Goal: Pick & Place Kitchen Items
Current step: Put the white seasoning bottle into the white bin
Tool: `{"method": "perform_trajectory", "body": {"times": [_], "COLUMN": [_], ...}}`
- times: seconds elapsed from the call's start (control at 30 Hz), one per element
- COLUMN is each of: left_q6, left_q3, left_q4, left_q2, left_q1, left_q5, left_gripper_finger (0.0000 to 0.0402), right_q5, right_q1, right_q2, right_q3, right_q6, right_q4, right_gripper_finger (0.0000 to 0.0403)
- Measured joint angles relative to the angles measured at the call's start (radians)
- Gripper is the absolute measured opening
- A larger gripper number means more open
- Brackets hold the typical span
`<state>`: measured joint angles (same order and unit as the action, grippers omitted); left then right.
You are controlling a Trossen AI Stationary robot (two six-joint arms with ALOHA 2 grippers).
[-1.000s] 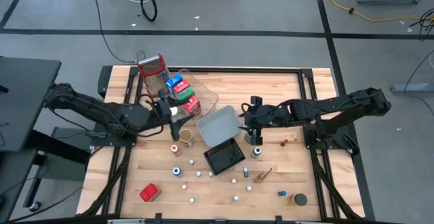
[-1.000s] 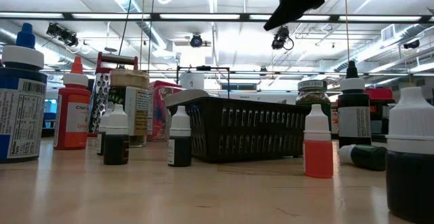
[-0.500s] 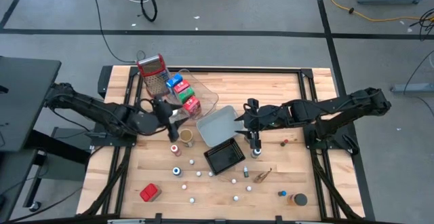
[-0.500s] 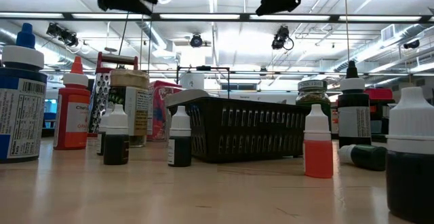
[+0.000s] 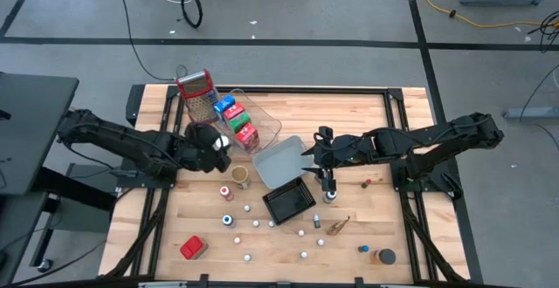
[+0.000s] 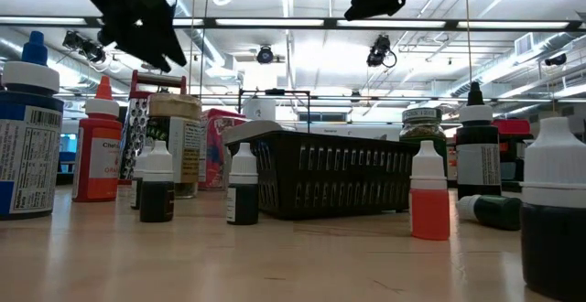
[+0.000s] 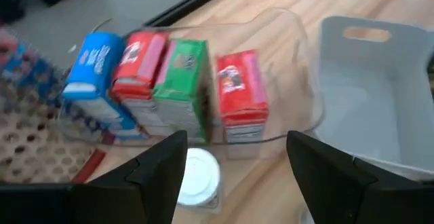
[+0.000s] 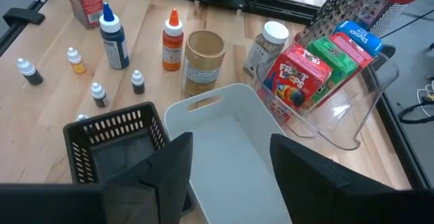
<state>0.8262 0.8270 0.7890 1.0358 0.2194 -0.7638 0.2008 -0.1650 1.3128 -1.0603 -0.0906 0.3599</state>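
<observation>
The left gripper (image 7: 234,176) was released and empty. The white-capped jar (image 7: 196,178) stood just below and between its fingers (image 7: 159,166), beside the cartons (image 7: 186,88) in the clear tray (image 7: 308,81). The jar looked light, stiff and smooth; gripping its sides seemed safest. The right gripper (image 8: 227,159) hung open over the grey tray (image 8: 234,139).

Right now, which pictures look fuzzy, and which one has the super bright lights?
The left wrist view is fuzzy: the blue, red and green cereal cartons look smeared, as from motion. The low view stares into bright ceiling lights, so both arms show only as black shapes, and the nearest white-capped dropper bottle is soft. The high and right wrist views look crisp.
</observation>
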Motion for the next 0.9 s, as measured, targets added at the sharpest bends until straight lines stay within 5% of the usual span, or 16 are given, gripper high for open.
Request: {"method": "perform_trajectory", "body": {"times": [0.9], "left_q6": [0.113], "left_q3": [-0.248], "left_q4": [-0.201], "left_q2": [0.079], "left_q1": [-0.110], "left_q5": [0.059], "left_gripper_finger": [0.0263], "right_q5": [-0.010], "right_q1": [0.000], "right_q2": [0.009], "right_q3": [0.001], "right_q6": [0.003], "right_q4": [-0.022], "right_gripper_finger": [0.0210]}}
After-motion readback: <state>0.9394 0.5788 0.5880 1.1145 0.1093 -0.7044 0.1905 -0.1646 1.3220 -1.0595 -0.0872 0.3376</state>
